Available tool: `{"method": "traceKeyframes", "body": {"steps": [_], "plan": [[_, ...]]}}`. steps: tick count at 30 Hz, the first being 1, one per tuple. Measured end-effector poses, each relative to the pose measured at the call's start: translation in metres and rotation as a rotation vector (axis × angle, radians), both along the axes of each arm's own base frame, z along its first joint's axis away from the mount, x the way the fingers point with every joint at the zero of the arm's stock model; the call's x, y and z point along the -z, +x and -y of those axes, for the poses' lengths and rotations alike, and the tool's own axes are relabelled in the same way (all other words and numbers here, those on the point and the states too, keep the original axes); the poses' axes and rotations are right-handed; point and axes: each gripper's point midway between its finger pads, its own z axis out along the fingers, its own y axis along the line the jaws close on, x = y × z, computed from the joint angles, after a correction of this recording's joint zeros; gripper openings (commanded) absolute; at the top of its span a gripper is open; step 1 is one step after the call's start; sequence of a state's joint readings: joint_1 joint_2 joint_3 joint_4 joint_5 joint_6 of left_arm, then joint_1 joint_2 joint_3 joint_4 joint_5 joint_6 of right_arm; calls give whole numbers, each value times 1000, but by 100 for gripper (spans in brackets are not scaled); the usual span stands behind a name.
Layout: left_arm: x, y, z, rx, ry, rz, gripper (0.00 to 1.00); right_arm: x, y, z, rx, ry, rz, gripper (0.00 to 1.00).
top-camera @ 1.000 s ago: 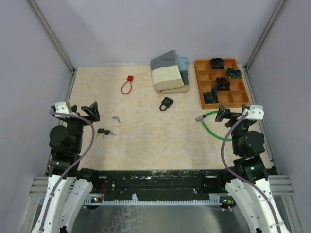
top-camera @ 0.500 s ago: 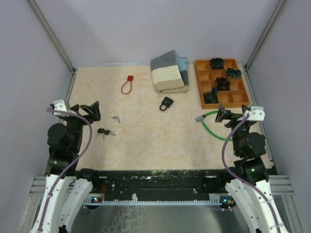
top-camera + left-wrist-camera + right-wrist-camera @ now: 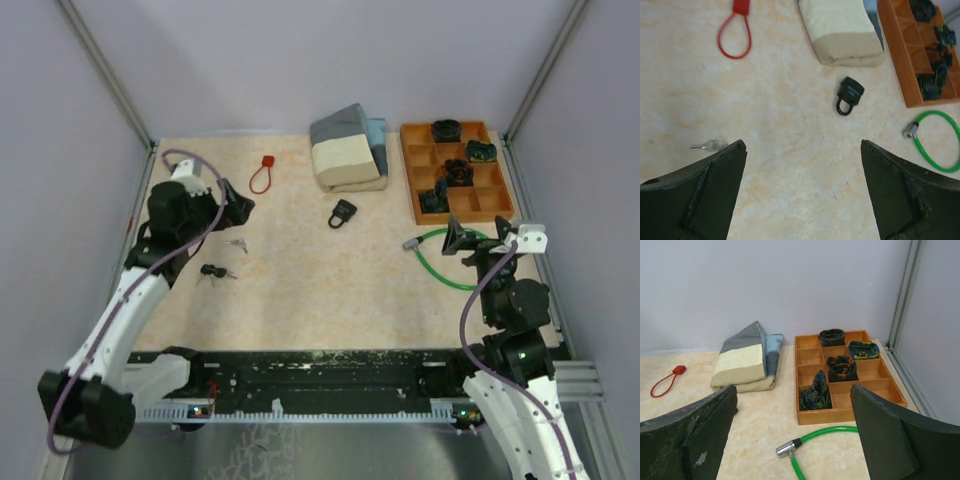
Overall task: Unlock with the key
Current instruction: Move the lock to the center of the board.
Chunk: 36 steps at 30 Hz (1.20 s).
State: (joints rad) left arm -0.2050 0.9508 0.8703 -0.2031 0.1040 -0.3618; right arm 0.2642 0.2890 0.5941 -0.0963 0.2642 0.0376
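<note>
A small black padlock (image 3: 343, 212) lies shut in the middle of the table, also seen in the left wrist view (image 3: 849, 95). A silver key (image 3: 238, 244) lies to its left and shows beside my left finger (image 3: 707, 146). A bunch of dark-headed keys (image 3: 215, 271) lies nearer the front. My left gripper (image 3: 235, 210) hovers open just behind the silver key, with bare table between its fingers (image 3: 802, 150). My right gripper (image 3: 465, 240) is open over the green cable lock (image 3: 445, 258), and it holds nothing (image 3: 793, 392).
A folded grey and cream cloth (image 3: 348, 148) lies at the back. A wooden compartment tray (image 3: 412, 175) holding rolled ties stands back right. A red cable loop (image 3: 262, 176) lies back left. The green cable's metal end (image 3: 789, 447) points left.
My left arm has swung down and forward from beside its base to above the table near the silver key. The right arm has barely shifted. Both grippers stay open.
</note>
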Motion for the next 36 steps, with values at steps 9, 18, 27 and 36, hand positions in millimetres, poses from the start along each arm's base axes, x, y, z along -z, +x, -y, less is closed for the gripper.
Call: {"method": "traceKeyframes", "body": {"steps": [9, 18, 27, 36], "plan": [[79, 34, 102, 225, 78, -284, 97, 0, -7, 1, -5, 6, 31, 96], [120, 96, 171, 341, 227, -350, 89, 1, -9, 1, -5, 9, 39, 97], [175, 104, 222, 484, 468, -386, 83, 4, -8, 1, -5, 7, 34, 97], [201, 109, 225, 491, 519, -414, 71, 4, -8, 1, -6, 7, 35, 97]]}}
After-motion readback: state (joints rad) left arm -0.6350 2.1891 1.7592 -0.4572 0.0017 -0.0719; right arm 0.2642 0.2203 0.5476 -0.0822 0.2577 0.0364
